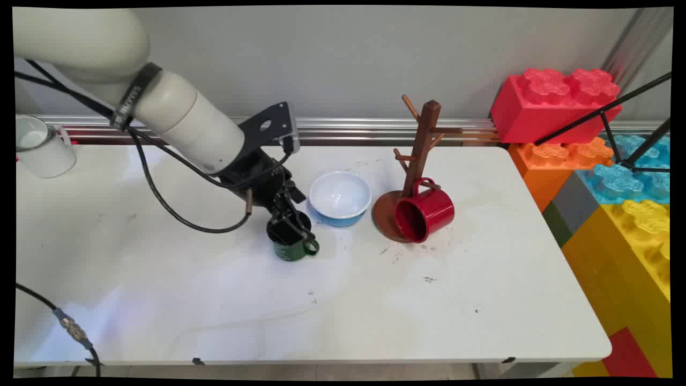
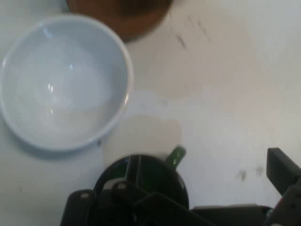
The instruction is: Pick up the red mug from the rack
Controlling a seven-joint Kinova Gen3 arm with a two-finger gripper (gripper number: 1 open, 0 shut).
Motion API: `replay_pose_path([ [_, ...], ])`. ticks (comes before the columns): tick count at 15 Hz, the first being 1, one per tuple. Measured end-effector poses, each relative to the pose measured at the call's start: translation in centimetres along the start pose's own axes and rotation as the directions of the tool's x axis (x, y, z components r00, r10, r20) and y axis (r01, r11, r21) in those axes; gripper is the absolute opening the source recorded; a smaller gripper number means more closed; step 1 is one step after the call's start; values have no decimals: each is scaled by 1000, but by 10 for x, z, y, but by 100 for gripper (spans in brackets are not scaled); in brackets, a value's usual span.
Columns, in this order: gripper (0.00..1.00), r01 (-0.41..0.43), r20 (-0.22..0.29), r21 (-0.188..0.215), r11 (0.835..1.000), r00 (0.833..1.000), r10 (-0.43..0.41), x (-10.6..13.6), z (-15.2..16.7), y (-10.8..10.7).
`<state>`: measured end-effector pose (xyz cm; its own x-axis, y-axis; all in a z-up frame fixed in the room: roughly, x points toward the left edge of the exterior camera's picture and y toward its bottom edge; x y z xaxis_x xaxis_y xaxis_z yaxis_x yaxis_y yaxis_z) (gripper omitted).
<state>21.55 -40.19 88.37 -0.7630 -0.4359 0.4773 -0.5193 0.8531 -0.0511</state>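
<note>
gripper (image 1: 291,229) sits at the green mug (image 1: 293,246), 1 finger inside the rim; jaws open, not gripping. blue bowl (image 1: 340,197) stands just beside, so clean work wants a straight, untilted hold.

A glossy enamel-looking red mug (image 1: 424,213) is hanging on a matt wooden rack (image 1: 422,155), beside a shiny, smooth bowl (image 1: 340,196) on the smooth, scuffed white worktop (image 1: 375,300).

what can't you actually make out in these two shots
- Green mug: in the main view the gripper covers its rim; the hand view's bottom edge cuts it off.
- Mug tree: hand view shows only a blurred part of its base at the top edge.
- White mug: cut by the main view's left edge.
</note>
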Motion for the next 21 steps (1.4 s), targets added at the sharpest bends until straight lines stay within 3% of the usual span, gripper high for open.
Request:
replay_pose_path([
  [7,100,51,-92,18,999,995,-49,4,26,13],
  [13,100,66,-94,21,998,994,-64,34,61,36],
  [21,100,122,-82,27,992,989,-120,77,112,48],
])
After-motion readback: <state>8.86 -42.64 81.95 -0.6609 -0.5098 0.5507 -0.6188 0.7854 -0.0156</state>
